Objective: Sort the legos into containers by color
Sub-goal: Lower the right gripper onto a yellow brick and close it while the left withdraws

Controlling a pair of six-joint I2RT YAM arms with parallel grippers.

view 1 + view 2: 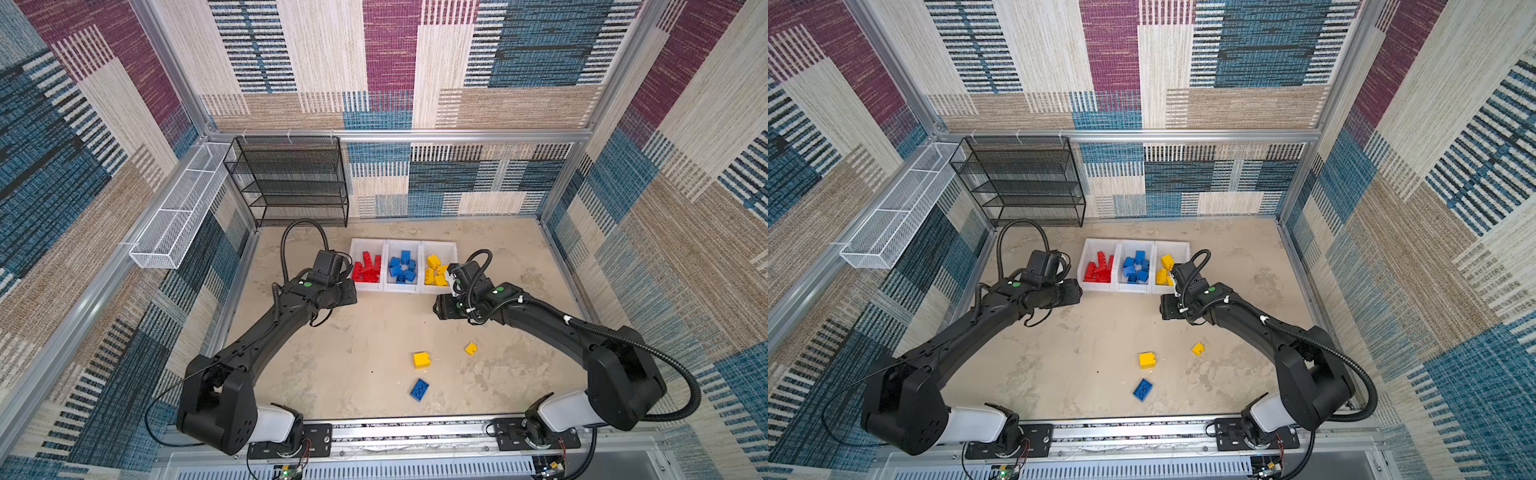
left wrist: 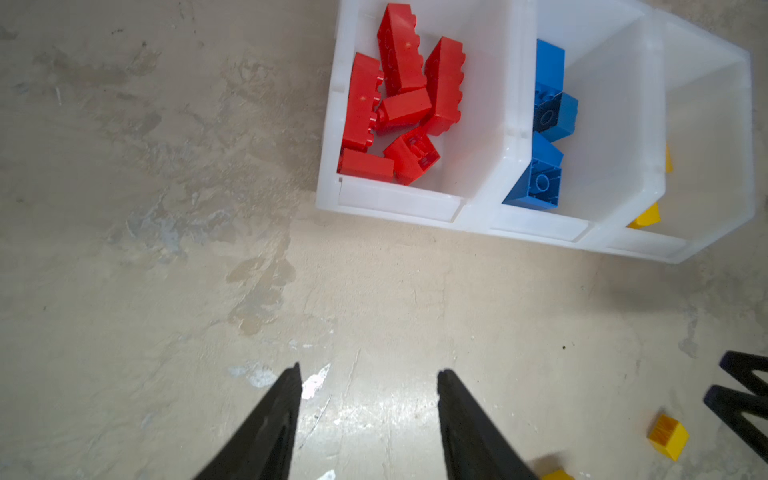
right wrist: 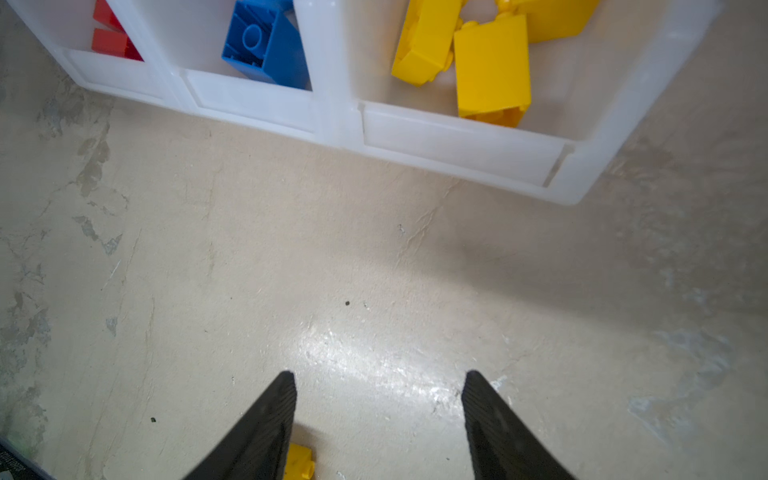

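Both top views show a square yellow plastic brick [image 1: 422, 360], a smaller yellow brick [image 1: 470, 348] and a blue plastic brick [image 1: 419, 389] loose near the tabletop's [image 1: 332, 353] front edge, judged light, rigid, slick, best pinched across flat sides; left tool [image 2: 369, 372] and right tool [image 3: 378, 374] hang part-open, empty.

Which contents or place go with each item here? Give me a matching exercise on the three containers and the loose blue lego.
Items:
1 left container
2 middle container
3 right container
4 loose blue lego

Matches:
A yellow legos inside
B lying on the table
C red legos inside
D blue legos inside

Pairs: 1-C; 2-D; 3-A; 4-B
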